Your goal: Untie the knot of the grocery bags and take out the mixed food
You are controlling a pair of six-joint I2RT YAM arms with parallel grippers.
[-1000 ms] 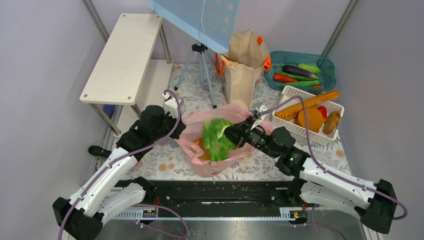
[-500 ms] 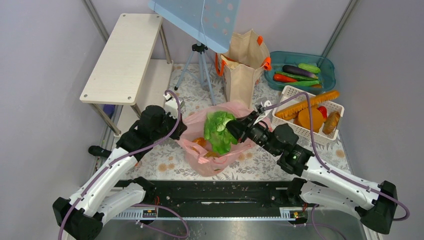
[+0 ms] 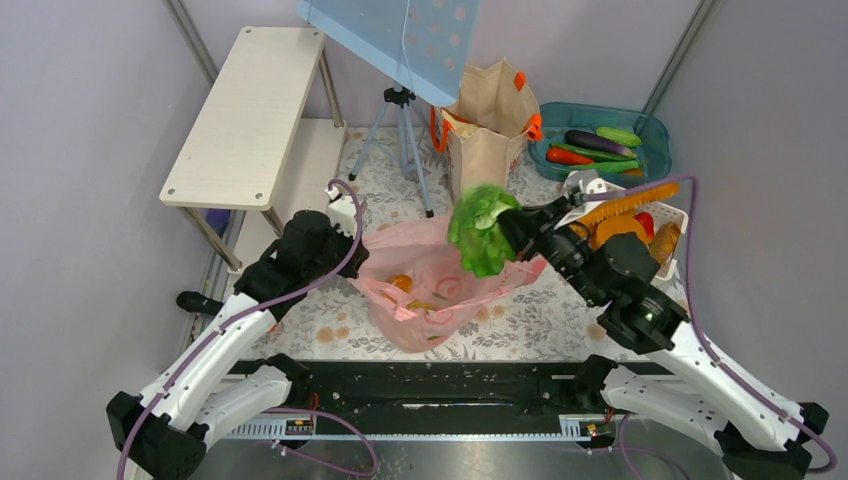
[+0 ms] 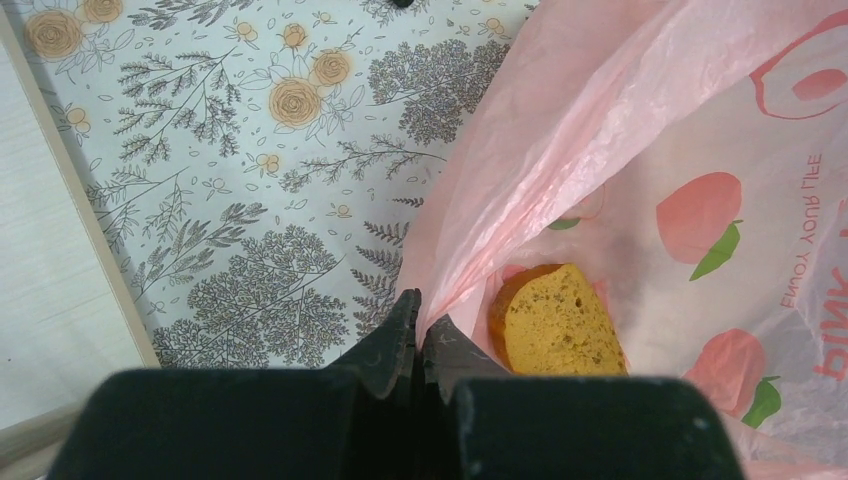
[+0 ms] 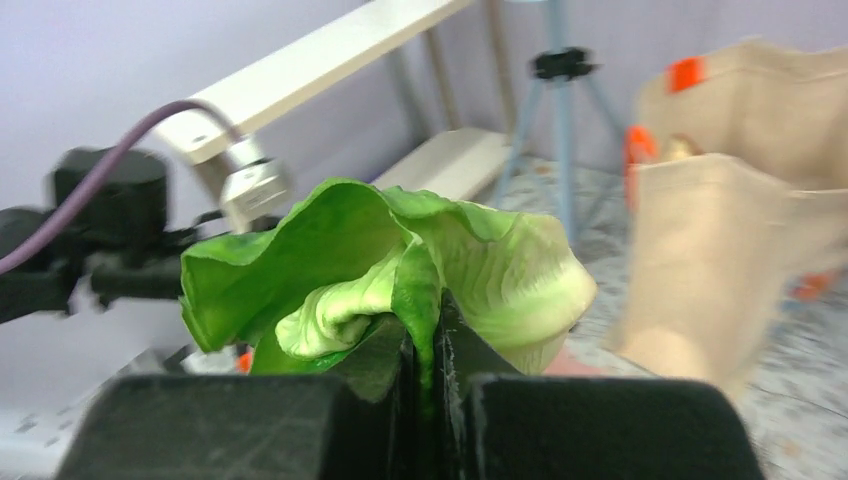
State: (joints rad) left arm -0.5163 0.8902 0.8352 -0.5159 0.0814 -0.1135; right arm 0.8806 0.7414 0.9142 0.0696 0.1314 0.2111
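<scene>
Right gripper [image 3: 508, 228]: jaws closed narrow on a leaf fold of the ruffled green-and-white toy lettuce [image 3: 481, 229], gripped from behind, as its wrist view confirms.
Left gripper [image 4: 420, 335]: fingers pinched together on the rim film of the thin translucent pink plastic carrier bag [image 3: 430, 290], at the bag's 9 o'clock edge.
Change, last second: lettuce was low in the bag mouth; now it hangs clear above the bag's 1 o'clock rim, carried toward the beige paper tote with orange handles [image 3: 487, 135] and the white slotted plastic basket [image 3: 665, 270].
Change, left side: arm has not moved; rim stays held.
Bag state: mouth open, no knot visible; lies slumped on the floral-print table cover [image 3: 540, 320].
Remaining contents: brown oblong bread slice [image 4: 555, 322] just inside the held rim; small orange and greenish pieces [image 3: 418, 292] at the bag's centre in the top view.
Task standing: judged part done; one food item is out, and several remain inside.
Next call: lettuce needs a resting place off the bag, probably at 2 to 3 o'clock, then a return for the bread.
Risk: thin film may sag shut if the rim hold slips.
</scene>
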